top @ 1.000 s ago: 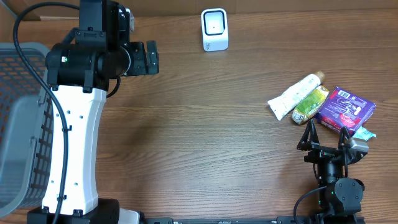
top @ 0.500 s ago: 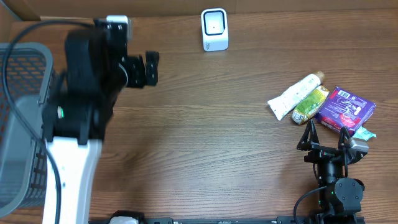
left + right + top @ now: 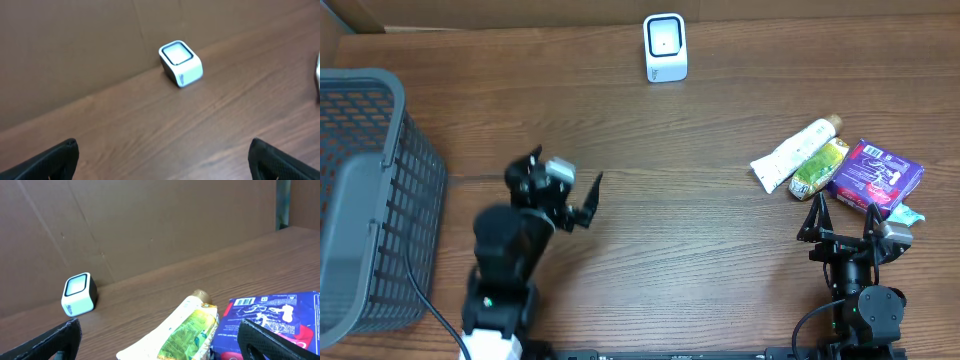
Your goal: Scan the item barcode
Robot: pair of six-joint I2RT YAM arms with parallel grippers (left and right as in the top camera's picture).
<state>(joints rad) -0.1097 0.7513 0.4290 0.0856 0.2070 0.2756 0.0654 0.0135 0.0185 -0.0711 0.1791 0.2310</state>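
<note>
Matt wood-grain table (image 3: 700, 250), glossy white plastic scanner (image 3: 665, 47), grey plastic mesh basket (image 3: 415, 190), shiny purple packet (image 3: 876, 175)

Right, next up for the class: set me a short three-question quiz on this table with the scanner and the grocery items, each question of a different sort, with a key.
1. Short answer: on which side of the table, the robot's left or right, does the grey mesh basket stand?
2. True or false: the left fingers hold the purple box.
3. Multiple choice: what lies right beside the white tube?
A. the barcode scanner
B. the yellow-green pouch
C. the grey mesh basket

Key: 1 left; 2 false, they are open and empty; 3 B.
</note>
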